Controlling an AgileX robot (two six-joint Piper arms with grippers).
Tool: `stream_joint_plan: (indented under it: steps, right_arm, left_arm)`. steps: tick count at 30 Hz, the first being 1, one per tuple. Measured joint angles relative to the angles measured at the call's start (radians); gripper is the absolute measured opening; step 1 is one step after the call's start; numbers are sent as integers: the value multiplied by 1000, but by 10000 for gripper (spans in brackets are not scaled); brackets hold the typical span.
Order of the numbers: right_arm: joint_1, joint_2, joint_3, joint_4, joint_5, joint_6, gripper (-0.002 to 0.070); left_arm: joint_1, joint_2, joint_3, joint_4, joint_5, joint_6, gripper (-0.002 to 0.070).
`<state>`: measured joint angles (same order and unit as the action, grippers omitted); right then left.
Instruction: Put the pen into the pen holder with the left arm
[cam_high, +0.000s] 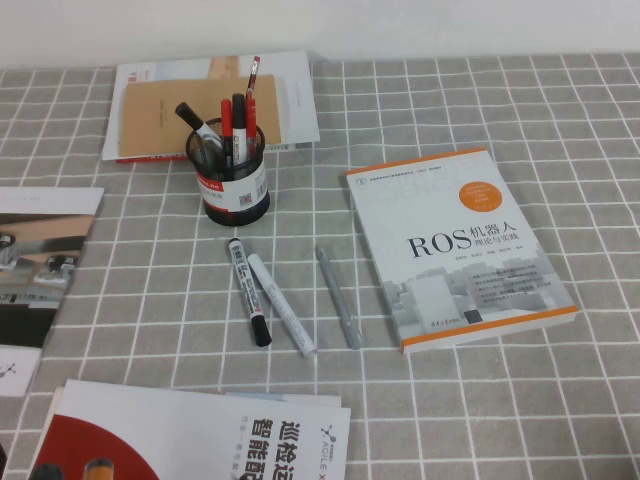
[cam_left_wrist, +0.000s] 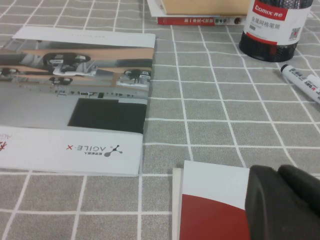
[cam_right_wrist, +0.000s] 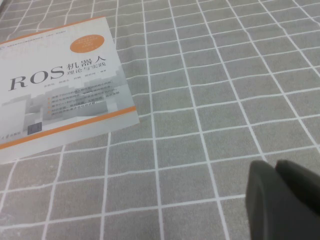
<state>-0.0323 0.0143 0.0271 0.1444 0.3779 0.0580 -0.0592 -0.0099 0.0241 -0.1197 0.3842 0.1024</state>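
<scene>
Three markers are lying side by side near the middle of the tabletop (cam_high: 560, 90): the pen (cam_high: 249, 291) with its black cap and printed barrel, an all-white marker (cam_high: 281, 304) just beside it, and a slim grey pen (cam_high: 339, 296) a little apart toward the right edge. The pen is resting flat, just in front of the pen holder (cam_high: 236, 170), which is standing upright toward the far edge, already holding several red and black pens, its red-and-white label reading "Comix" above a QR code. The left pincer (cam_left_wrist: 280, 197) is hanging low over a red-and-white booklet (cam_left_wrist: 212, 205) near the left front corner; its dark fingers are lying close together, gripping nothing, well apart from the pen. The right pincer (cam_right_wrist: 282, 192) is hovering over bare cloth near the right edge, fingers likewise nearly together and empty. A book titled "ROS" (cam_high: 455, 245) is lying toward the right edge, and a brochure marked "AGILE·X" (cam_left_wrist: 75, 100) is lying by the left edge.
</scene>
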Motion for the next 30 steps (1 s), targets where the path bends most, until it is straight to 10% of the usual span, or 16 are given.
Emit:
stream_joint_plan:
  steps: [30]
  right_arm:
    - [0, 0, 0, 0, 0, 0, -15]
  left_arm:
    - [0, 0, 0, -186, -121, -109, 0]
